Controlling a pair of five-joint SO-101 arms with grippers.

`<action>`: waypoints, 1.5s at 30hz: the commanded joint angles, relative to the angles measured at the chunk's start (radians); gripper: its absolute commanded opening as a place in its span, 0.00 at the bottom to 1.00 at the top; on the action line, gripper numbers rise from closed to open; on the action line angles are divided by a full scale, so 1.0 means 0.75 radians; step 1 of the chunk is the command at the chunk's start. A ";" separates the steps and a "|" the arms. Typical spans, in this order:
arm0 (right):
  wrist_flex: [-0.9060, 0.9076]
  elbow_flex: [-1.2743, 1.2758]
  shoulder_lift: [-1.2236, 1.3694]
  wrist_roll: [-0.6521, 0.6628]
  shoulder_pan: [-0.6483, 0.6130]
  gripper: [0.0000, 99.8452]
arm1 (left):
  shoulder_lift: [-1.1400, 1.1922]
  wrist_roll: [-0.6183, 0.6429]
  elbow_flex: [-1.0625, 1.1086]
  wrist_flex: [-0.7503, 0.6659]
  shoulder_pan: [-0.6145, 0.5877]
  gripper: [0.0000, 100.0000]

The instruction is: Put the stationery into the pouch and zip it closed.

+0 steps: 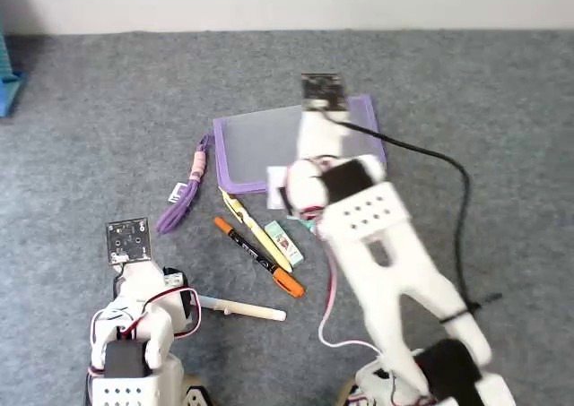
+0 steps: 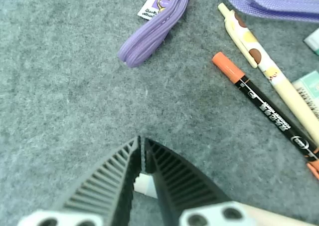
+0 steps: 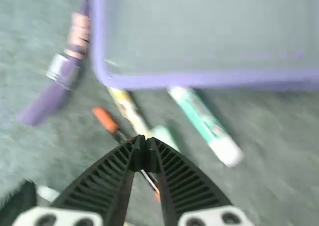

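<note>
- The pouch lay flat in the upper middle of the high view, with the right arm stretched over its right part. We could not tell whether its zip was open.
- The right gripper had its jaws pressed together on nothing. It hung above the pouch's near edge and the stationery just beside it: a teal-and-white stick, the yellow pen and the orange marker.
- The left gripper, on the arm at the lower left of the high view, was also closed to a sliver. A bit of the white pen showed through the gap, and we judged that the pen lay beneath the jaws rather than clamped in them.
- All the stationery we could see lay on the grey table, so we judged the task barely begun.
- The yellow pen and orange marker lay side by side, almost touching. Jaws closing on one could drag or roll the other away.
- A closed pincer lowered onto a pen would only push it across the table; the jaws would need to part first.
- The pouch looked light and flat. Pushing a pen at its mouth could slide it away unless the other arm pinned it.
- The purple strap trailed from the pouch's left corner and could snag a passing finger.
- Both arms working the central cluster risked bumping each other.
</note>
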 commanded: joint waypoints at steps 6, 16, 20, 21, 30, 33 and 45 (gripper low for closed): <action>-0.445 -0.078 0.236 -0.086 -0.154 0.01 | -0.018 0.010 -0.015 0.004 -0.004 0.01; -0.746 -0.080 0.453 -0.086 -0.298 0.33 | -0.018 0.010 -0.015 0.004 -0.004 0.01; -0.944 -0.080 0.549 -0.084 -0.341 0.30 | -0.018 0.010 -0.015 0.004 -0.004 0.01; -0.999 -0.080 0.576 -0.082 -0.351 0.29 | -0.018 0.010 -0.015 0.004 -0.004 0.01; -1.038 -0.419 0.950 -0.078 -0.396 0.26 | -0.018 0.010 -0.015 0.004 -0.004 0.01; -0.823 -0.659 1.118 -0.078 -0.400 0.26 | -0.018 0.010 -0.015 0.004 -0.004 0.01; 0.093 -1.526 1.621 -0.086 -0.384 0.20 | -0.018 0.010 -0.015 0.004 -0.004 0.01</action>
